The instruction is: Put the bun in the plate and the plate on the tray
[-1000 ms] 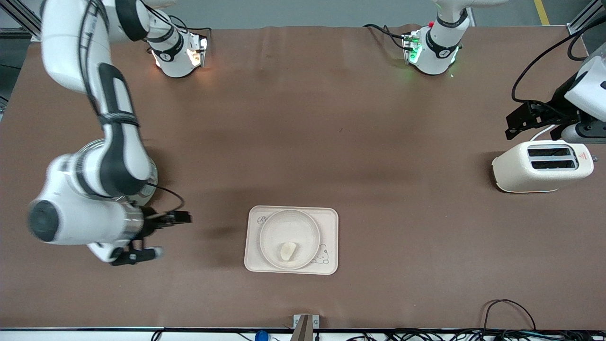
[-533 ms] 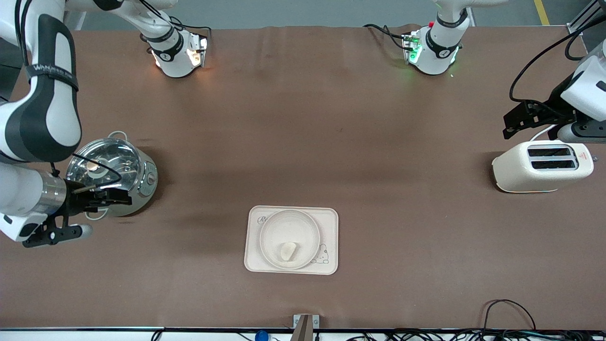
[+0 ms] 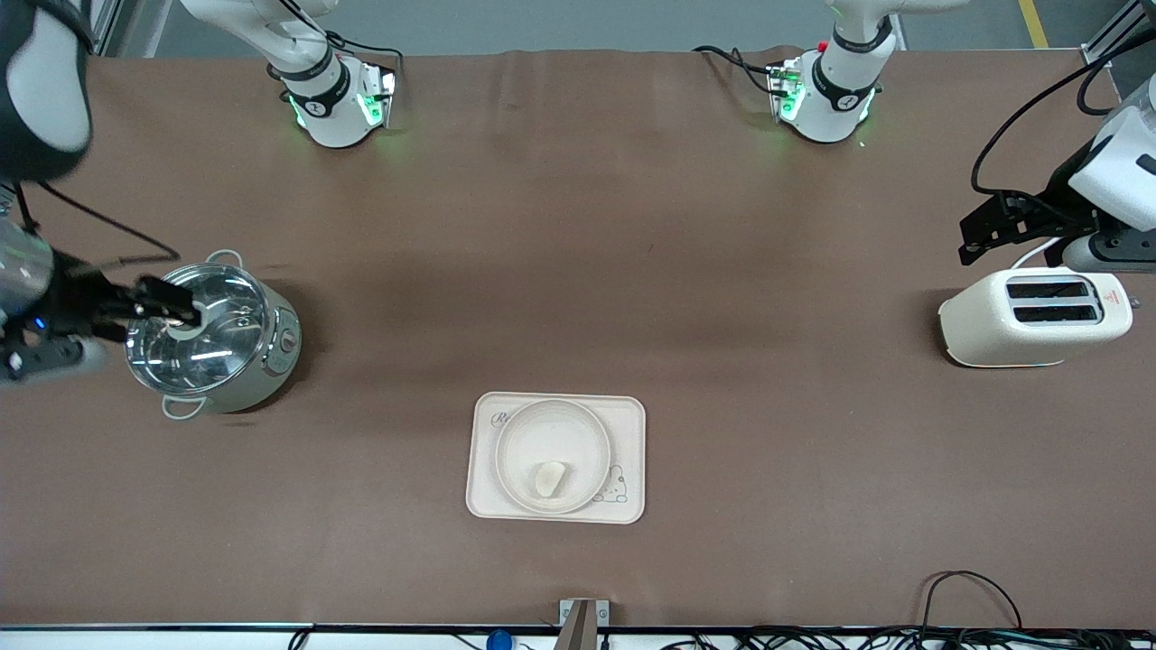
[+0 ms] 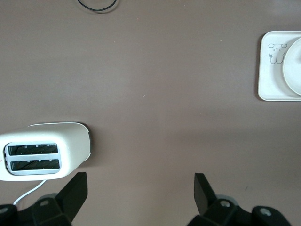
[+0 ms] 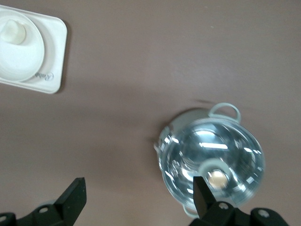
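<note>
The bun [image 3: 549, 478] lies in the plate [image 3: 553, 456], toward the edge of the plate nearer the front camera, and the plate sits on the tray [image 3: 555, 457], covering most of it so that only the tray's rim, its script corner and the rabbit drawing show around it. The tray rests on the brown surface [image 3: 632, 271] near the front camera's edge, about midway between the two arms' ends of the table. The right gripper [image 3: 167, 311] hangs over the glass-lidded pot [image 3: 212, 334] at the right arm's end of the surface, well apart from the tray; its fingers [image 5: 73, 200] stand wide apart and hold nothing, and the right wrist view shows the pot below them with the plate and bun off in one corner. The left gripper [image 3: 993, 226] is over the surface just beside the white toaster [image 3: 1034, 316] at the left arm's end, also well apart from the tray; its fingers [image 4: 75, 190] are spread wide and empty, with the toaster and a corner of the tray in the left wrist view.
</note>
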Robot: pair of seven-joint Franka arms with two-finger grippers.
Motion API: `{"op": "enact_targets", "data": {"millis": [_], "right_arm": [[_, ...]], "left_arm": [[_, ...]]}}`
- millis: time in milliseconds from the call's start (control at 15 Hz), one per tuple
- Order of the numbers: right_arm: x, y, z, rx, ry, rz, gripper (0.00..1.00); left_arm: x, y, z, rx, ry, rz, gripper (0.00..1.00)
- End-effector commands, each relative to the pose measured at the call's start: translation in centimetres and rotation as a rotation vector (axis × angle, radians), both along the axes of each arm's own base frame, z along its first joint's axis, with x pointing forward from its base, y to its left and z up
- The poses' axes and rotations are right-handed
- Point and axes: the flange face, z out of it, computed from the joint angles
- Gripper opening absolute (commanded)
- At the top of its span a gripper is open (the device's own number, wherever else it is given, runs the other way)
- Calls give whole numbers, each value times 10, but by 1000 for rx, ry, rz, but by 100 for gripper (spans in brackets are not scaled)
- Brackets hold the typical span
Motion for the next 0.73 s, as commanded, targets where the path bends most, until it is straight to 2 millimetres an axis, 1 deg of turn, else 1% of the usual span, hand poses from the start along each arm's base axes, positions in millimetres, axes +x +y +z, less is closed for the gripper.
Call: {"op": "enact_targets", "data": {"millis": [0, 133, 200, 333, 467, 600, 667], "right_arm": [[-51, -24, 27, -61, 3, -7, 100], [-73, -45, 43, -50, -17, -46, 100], [-83, -51, 48, -46, -39, -55, 100], [-96, -71, 51, -36, -54, -91, 100], [-103, -73, 50, -20, -73, -97, 100], [-111, -75, 38, -14, -77, -104, 100], [-110, -76, 37, -14, -74, -109, 100]], "left_arm": [[-3, 0, 3, 5, 2, -2, 100], [-3, 0, 3, 5, 2, -2, 100], [-3, 1, 3, 5, 2, -2, 100], [-3, 1, 3, 5, 2, -4, 100], [-3, 2, 3, 7, 2, -2, 100], [-2, 4, 4, 1, 3, 19, 100], [-4, 6, 4, 2, 12, 24, 100]]}}
